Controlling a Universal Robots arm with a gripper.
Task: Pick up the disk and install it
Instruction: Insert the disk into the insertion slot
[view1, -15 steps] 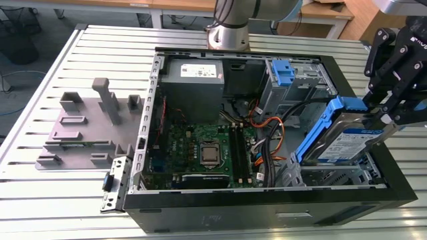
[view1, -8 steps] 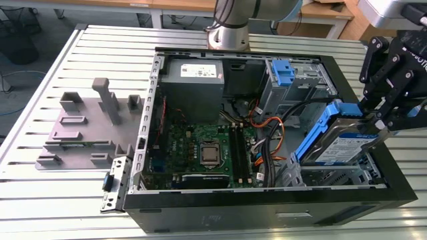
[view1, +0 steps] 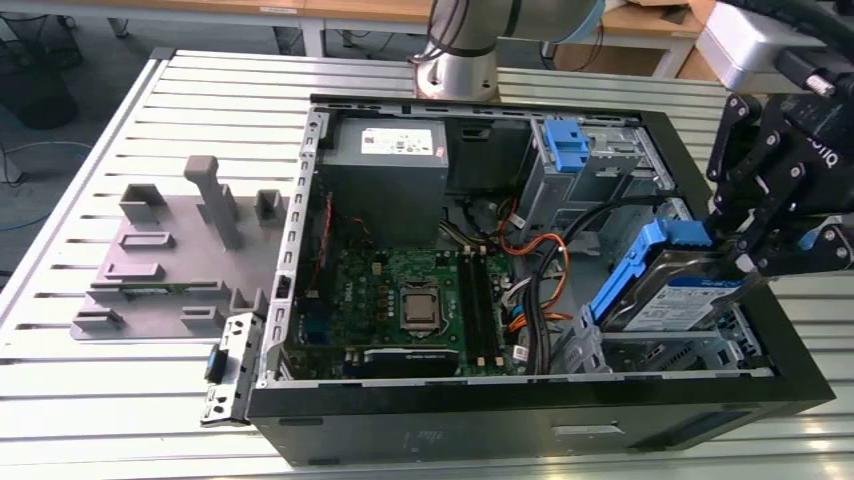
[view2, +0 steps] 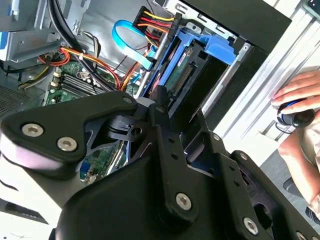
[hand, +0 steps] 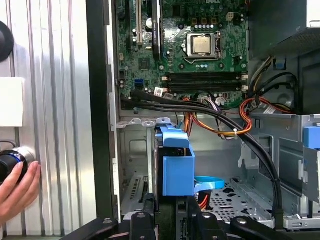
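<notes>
The gripper (view1: 747, 255) stands over the side of the open computer case (view1: 534, 412) at the exterior view's right. Its fingers pinch the disk (view1: 667, 295) by the blue rail frame; the contact itself is partly hidden behind the black linkage, so the grip appears firm but cannot be confirmed at both pads.

The disk is tilted, labelled face towards the exterior camera. Its upper end is raised at the gripper and its lower end is down inside the metal drive bay (view1: 667, 350). In the first wrist view the blue frame (hand: 175, 160) stands on edge between the fingers, just beside the bay wall.

Inside the case:
- The green circuit board (view1: 400, 290) lies on the floor.
- The grey power supply (view1: 387, 150) sits at the far end.
- A bare blue bracket (view1: 567, 150) sits beside the power supply.
- Orange and black cables (view1: 547, 260) run between the board and the bay.

A grey fixture (view1: 174, 250) rests on the slatted table (view1: 107, 420), apart from the case. A person's hand (hand: 17, 187) holds a dark knob outside the case.
</notes>
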